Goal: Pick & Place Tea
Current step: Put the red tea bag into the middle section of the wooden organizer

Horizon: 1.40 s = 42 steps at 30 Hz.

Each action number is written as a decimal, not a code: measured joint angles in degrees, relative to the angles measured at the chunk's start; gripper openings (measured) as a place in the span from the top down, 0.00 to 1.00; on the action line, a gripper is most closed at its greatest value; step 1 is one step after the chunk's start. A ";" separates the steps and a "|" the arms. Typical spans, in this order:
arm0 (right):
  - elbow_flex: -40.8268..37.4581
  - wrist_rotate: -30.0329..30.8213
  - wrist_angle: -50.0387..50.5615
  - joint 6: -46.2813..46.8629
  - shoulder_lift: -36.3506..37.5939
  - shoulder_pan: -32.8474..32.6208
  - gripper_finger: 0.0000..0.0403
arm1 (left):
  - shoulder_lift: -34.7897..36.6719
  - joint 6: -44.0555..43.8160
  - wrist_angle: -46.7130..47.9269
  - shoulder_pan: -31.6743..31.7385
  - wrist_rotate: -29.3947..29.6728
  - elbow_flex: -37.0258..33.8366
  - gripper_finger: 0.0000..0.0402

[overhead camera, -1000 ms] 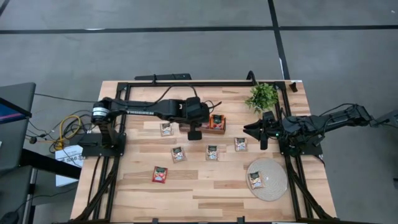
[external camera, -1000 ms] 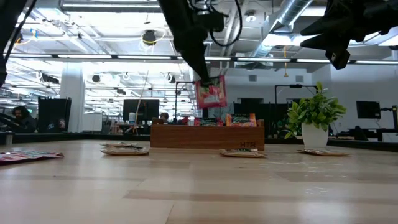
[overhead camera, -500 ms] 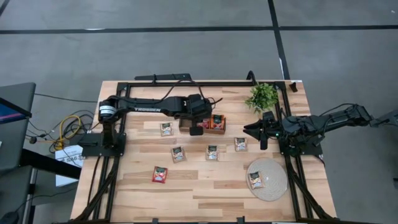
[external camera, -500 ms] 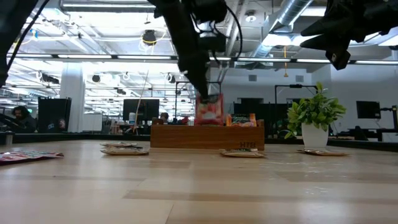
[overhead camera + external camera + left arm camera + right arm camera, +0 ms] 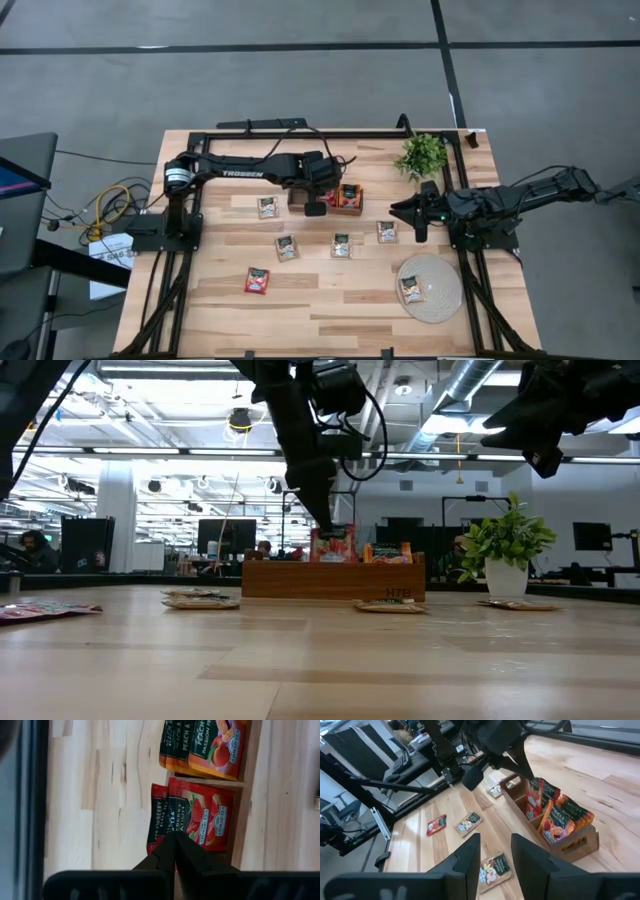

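Strawberry tea sachet (image 5: 202,817), red: pinched in my left hand (image 5: 174,851), fingers pressed together on its edge, set down into the wooden box (image 5: 340,198) toward 12 o'clock on the tabletop (image 5: 330,305), beside peach sachets (image 5: 215,745). Placing step, nearly done by my reckoning. Next: spread fingers, lift straight out. Right hand (image 5: 495,851) spread, waiting at 3 o'clock. Loose sachets (image 5: 287,247) lie mid-tabletop; one on the woven mat (image 5: 440,300).

open-plan office/lab — monitors (image 5: 218,536) | exposed ceiling ducts (image 5: 470,385) | desks
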<state>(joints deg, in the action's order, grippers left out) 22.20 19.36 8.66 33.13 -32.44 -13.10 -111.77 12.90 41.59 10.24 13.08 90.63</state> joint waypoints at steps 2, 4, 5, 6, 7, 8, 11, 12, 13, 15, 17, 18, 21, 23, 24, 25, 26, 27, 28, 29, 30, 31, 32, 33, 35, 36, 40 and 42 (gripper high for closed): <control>0.00 0.01 -0.11 -0.01 -0.50 0.00 0.75 | 0.00 -0.30 -0.04 0.04 -0.39 0.00 1.00; 0.00 0.01 -0.08 -0.01 -0.92 0.00 0.75 | 0.00 -0.28 -0.46 -0.09 -0.43 0.00 1.00; 0.00 0.01 -0.10 -0.01 -1.16 0.00 0.75 | 0.00 -0.30 -0.67 -0.10 -0.63 0.00 1.00; 0.00 0.01 -0.10 -0.01 -1.39 0.00 0.75 | -0.01 -0.44 -0.88 -0.11 -0.98 0.00 1.00; 0.00 0.01 -0.10 -0.01 -1.56 0.00 0.75 | -0.38 -0.57 -1.37 -0.11 -1.22 0.01 1.00; 0.00 0.01 -0.12 -0.01 -1.73 0.00 0.75 | -0.67 -0.78 -1.91 -0.10 -1.34 0.02 1.00; 0.00 0.00 -0.13 0.14 -1.75 0.00 0.75 | -1.70 -0.82 -1.50 -0.06 -0.94 0.00 1.00; 0.00 0.01 -0.12 0.32 -1.73 0.00 0.75 | -1.96 -0.80 -1.74 -0.06 -0.53 0.00 1.00; 0.00 0.01 -0.12 0.34 -1.73 0.00 0.75 | -2.03 -0.82 -1.36 -0.06 -0.32 0.00 1.00; 0.00 0.01 -0.19 0.34 -1.73 0.00 0.75 | -2.01 -1.11 -1.18 -0.06 -0.63 0.00 1.00; 0.00 -0.01 -0.14 0.36 -1.73 0.00 0.75 | -2.01 -1.79 -1.91 -0.06 -1.64 0.00 1.00; 0.00 0.01 -0.16 0.38 -1.73 0.00 0.75 | -2.01 -1.96 -1.79 -0.06 -1.86 0.00 1.00; 0.00 0.01 -0.15 0.44 -1.73 0.00 0.75 | -2.01 -2.17 -1.66 -0.06 -1.92 0.00 1.00; 0.00 0.00 -0.14 0.48 -1.73 0.00 0.75 | -2.01 -2.50 -1.60 -0.06 -1.98 0.00 1.00; 0.00 -0.01 -0.16 0.49 -1.73 0.00 0.75 | -2.01 -2.81 -1.61 -0.06 -1.98 0.00 1.00; 0.00 0.00 -0.16 0.51 -1.73 0.00 0.75 | -2.01 -3.08 -1.62 -0.06 -2.04 0.00 1.00; 0.00 0.01 -0.16 0.72 -1.73 0.00 0.75 | -2.01 -3.13 -1.65 -0.06 -2.07 0.00 1.00; 0.00 0.01 -0.14 0.94 -1.73 0.00 0.75 | -2.01 -3.17 -1.64 -0.06 -2.05 0.00 1.00; 0.00 0.01 -0.15 0.97 -1.73 0.00 0.75 | -2.01 -3.26 -1.63 -0.06 -2.07 0.00 1.00; 0.00 0.00 -0.16 0.97 -1.73 0.00 0.75 | -2.01 -3.29 -1.63 -0.06 -2.07 0.00 1.00; 0.00 0.00 -0.16 0.98 -1.73 0.00 0.75 | -2.01 -3.29 -1.60 -0.06 -2.07 0.00 1.00; 0.00 0.01 -0.16 1.00 -1.73 0.00 0.75 | -1.99 -3.29 -1.56 -0.06 -2.05 0.00 1.00; 0.00 -0.01 -0.15 1.00 -1.73 0.00 0.75 | -1.99 -3.29 -1.50 -0.06 -2.07 0.00 1.00; 0.00 -0.01 -0.16 1.00 -1.73 0.00 0.75 | -1.99 -3.29 -1.48 -0.06 -2.05 0.00 1.00; 0.00 0.01 -0.16 1.00 -1.73 0.00 0.75 | -1.99 -3.29 -1.45 -0.06 -1.92 0.00 1.00; 0.00 0.01 -0.16 1.00 -1.73 0.00 0.75 | -1.99 -3.29 -1.43 -0.06 -1.87 0.00 1.00; 0.00 0.01 -0.15 1.02 -1.73 0.00 0.75 | -1.99 -3.27 -1.43 -0.06 -1.87 0.00 1.00; 0.00 -0.01 -0.16 1.02 -1.73 0.00 0.75 | -1.99 -3.25 -1.43 -0.06 -1.85 0.00 0.99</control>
<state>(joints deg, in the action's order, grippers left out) 22.20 19.36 8.49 34.15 -34.17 -13.10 -113.75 9.65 40.16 10.17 11.22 90.63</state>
